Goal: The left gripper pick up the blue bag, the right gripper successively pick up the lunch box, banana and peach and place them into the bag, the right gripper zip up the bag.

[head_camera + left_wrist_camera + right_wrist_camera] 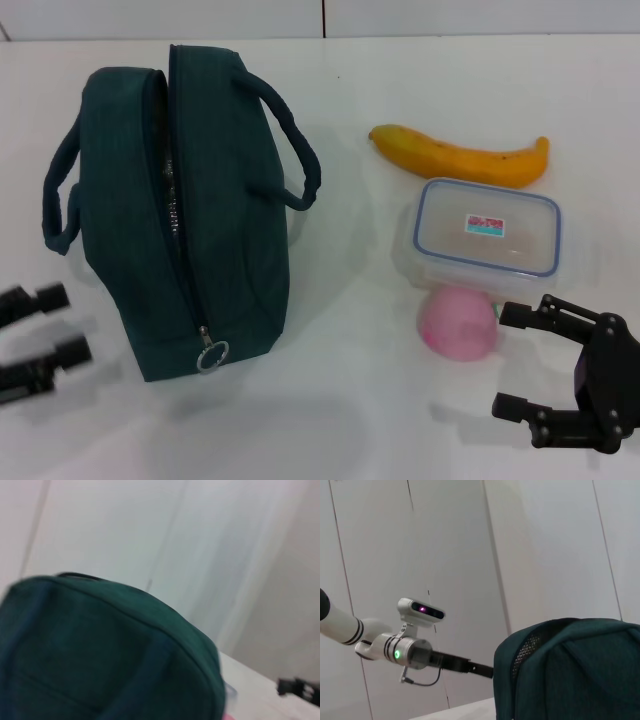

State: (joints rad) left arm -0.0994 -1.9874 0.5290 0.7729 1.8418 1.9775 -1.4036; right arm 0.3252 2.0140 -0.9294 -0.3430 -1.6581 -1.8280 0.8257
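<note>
Lying on the white surface (340, 400) with its zip line running away from the robot, the blue bag (230, 230) sits just beside the open-jawed left gripper (35, 340), while the right gripper (520, 360), also open, waits near the peach (458, 322).

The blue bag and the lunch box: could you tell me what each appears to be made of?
The blue bag looks like matte woven fabric: soft, slightly creased sides, floppy loop handles and a zip ending in a shiny metal ring. The lunch box appears to be clear, glossy hard plastic with a blue-rimmed lid; the table shows through its walls.
</note>
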